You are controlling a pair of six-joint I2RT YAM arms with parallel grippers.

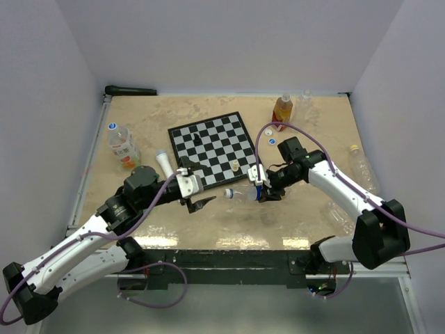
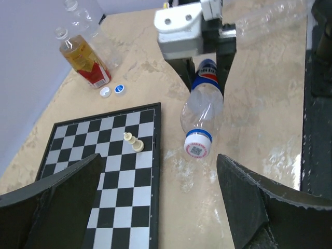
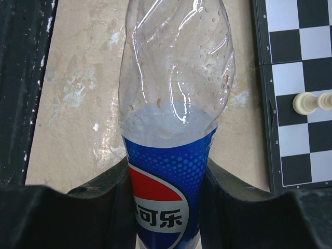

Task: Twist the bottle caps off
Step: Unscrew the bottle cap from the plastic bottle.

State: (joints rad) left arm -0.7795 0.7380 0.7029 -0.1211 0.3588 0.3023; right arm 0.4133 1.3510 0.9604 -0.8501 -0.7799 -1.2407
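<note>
Cream piece (image 2: 134, 141) on chessboard (image 1: 212, 147); black piece (image 1: 197, 139), possibly pawn.

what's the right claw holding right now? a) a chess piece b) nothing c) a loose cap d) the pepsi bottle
d, the right claw is shut around the pepsi bottle, whose white cap is still on and faces the open left claw.

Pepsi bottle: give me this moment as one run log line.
right gripper: shut on Pepsi bottle | left gripper: open, facing cap, apart | cap: on bottle
</note>
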